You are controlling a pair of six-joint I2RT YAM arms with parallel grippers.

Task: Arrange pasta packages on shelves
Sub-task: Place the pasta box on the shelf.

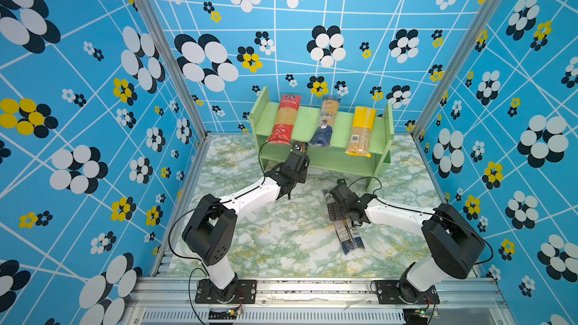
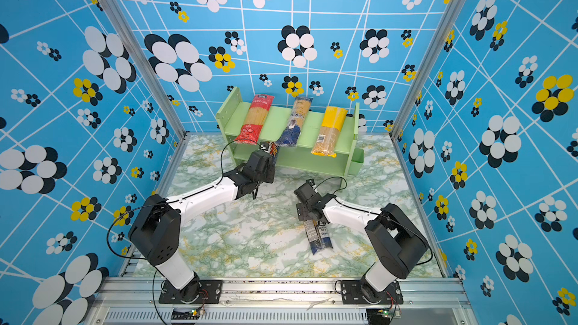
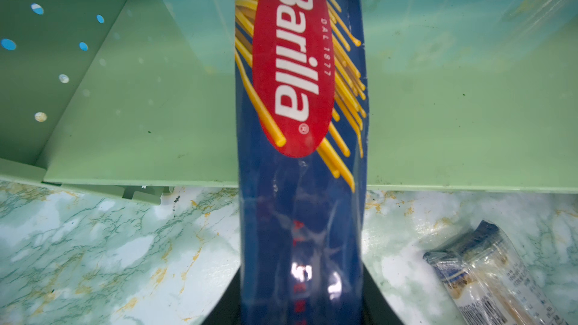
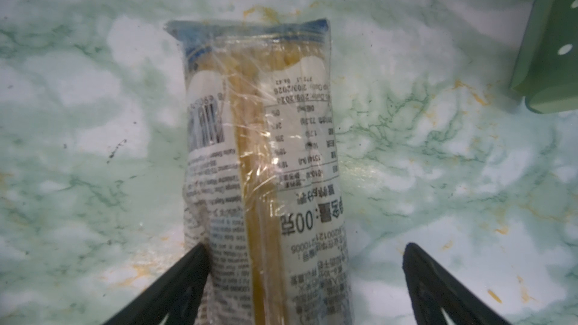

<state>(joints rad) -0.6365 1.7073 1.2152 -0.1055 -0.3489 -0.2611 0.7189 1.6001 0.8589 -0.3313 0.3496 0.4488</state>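
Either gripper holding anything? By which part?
Left gripper grips the Barilla pack on its plain part, logo end forward. Right gripper is open astride the clear pack, not holding.

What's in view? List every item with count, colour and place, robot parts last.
shelf unit: one, pale green, back of the table
red pack: one, red, top tier, left arm's side
navy-ended pack: one, clear and navy, top tier, middle
yellow-topped pack: one, yellow, top tier, right arm's side
Barilla pack: one, dark blue, in the left gripper, its far end over the lower tier
labelled pack: one, clear with navy and white, on the table
table: one, green-white marble
walls: blue, flowered, three sides
left gripper: black, shut on the Barilla pack
right gripper: black, open astride the labelled pack
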